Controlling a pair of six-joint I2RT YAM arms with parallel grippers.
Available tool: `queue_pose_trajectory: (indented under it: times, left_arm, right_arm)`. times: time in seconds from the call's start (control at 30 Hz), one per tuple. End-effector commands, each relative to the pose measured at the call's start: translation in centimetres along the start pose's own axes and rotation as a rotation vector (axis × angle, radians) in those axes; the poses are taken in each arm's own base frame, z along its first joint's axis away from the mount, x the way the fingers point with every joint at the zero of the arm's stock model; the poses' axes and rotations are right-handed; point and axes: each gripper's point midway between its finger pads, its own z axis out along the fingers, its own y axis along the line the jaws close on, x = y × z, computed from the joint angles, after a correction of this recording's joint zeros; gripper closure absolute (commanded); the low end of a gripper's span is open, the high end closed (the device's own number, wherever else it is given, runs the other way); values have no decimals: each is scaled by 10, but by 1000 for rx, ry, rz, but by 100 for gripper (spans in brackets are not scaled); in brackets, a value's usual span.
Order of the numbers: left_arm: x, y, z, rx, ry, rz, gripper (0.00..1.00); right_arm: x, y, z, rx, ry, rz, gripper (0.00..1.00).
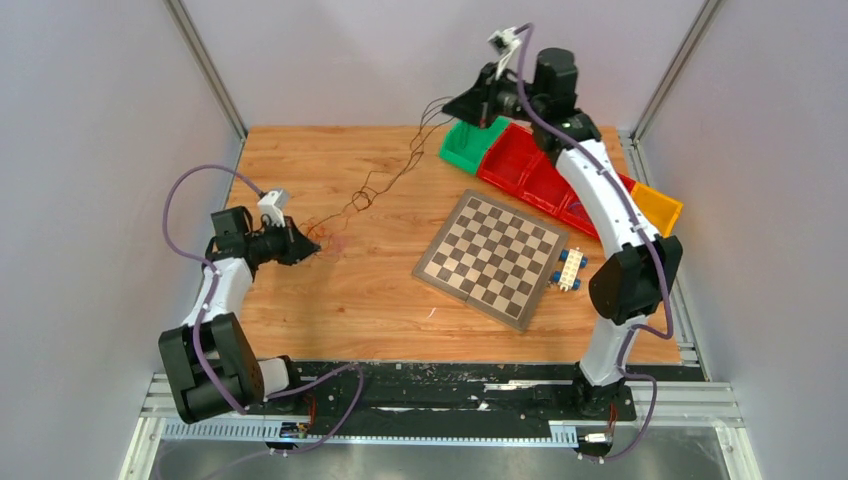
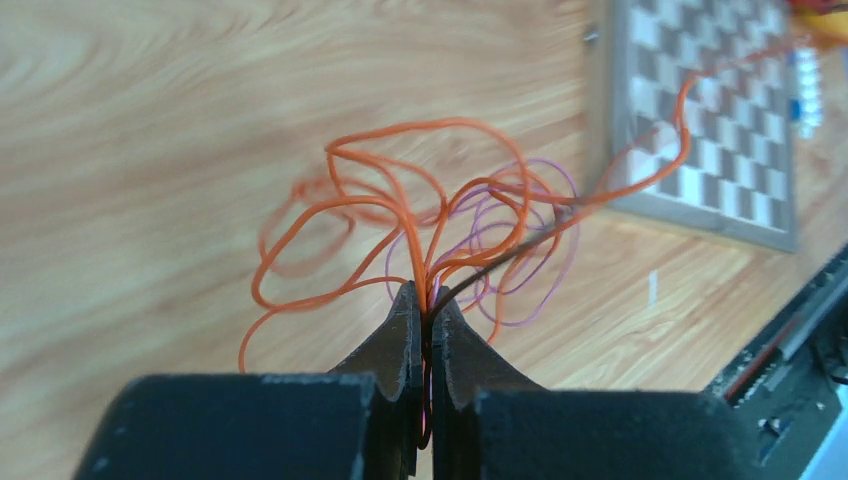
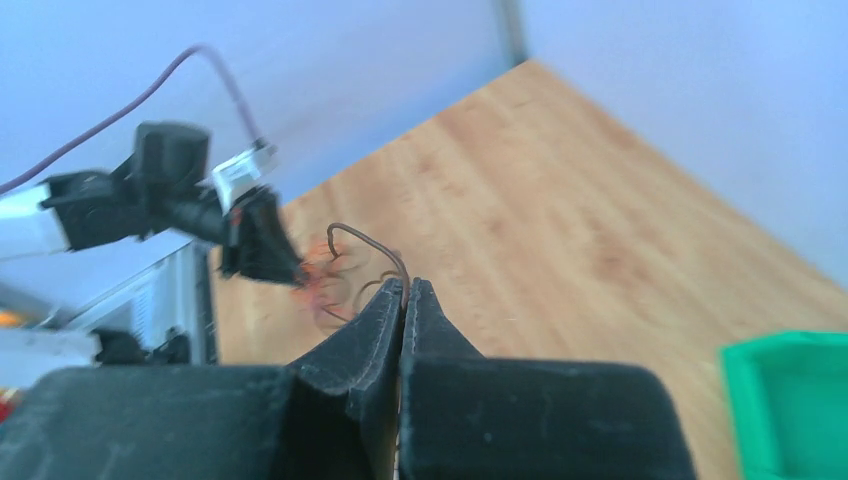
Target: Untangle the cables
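The cables (image 1: 375, 185) are thin orange-red, dark and pale purple wires stretched across the wooden table from lower left to upper right. My left gripper (image 1: 318, 247) is shut on one end of them; in the left wrist view the orange loops (image 2: 400, 210) fan out above the closed gripper (image 2: 428, 296). My right gripper (image 1: 447, 108) is raised at the far side, shut on a dark brown strand (image 3: 372, 240) that leaves its closed tips (image 3: 405, 288) and runs towards the left gripper (image 3: 262, 245).
A chessboard (image 1: 492, 257) lies right of centre. A green bin (image 1: 470, 143), red bins (image 1: 530, 170) and an orange bin (image 1: 656, 208) line the far right. A small white and blue block (image 1: 570, 270) sits by the board. Grey walls enclose the table.
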Motion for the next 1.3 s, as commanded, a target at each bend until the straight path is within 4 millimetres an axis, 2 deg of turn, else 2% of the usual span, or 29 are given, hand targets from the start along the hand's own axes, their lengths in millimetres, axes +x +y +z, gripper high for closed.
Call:
queue_pose_trajectory:
  times: [0.0,0.03,0.2,0.53,0.67,0.8,0.97,1.07,1.2,1.23,1.27]
  left_arm:
    - [39,37,-22,-100,137,-1,100]
    - [41,50,-29,-133,144,-19,100]
    - [41,90,-51,-237,176,-29,100]
    - [54,143,-82,-402,272,7,100]
    - [61,155,-90,-424,286,-8,100]
    - [64,157,-91,-427,294,0,100]
    - [68,164,-95,-457,319,15,100]
    - [72,170,-99,-478,333,16,100]
    - [79,178,-104,-498,356,14,100]
    - [82,181,-106,-505,363,10,100]
    - [83,183,-107,-511,365,10,100]
  right_arm:
    - [-83,-5,-52,135,-182,-161,100]
    - [-88,-10,-59,154,-193,-168,100]
    - [-111,-27,-90,226,-237,-207,100]
    - [-145,-45,-132,311,-298,-275,100]
    - [-147,-43,-135,283,-291,-278,100]
    - [-142,-41,-132,256,-279,-268,100]
    - [-149,-38,-135,266,-291,-301,100]
    - [-161,-37,-143,296,-316,-339,100]
    - [-195,-35,-165,359,-393,-403,100]
    - [-205,-41,-181,395,-413,-415,100]
    - [-211,-43,-190,413,-429,-425,100]
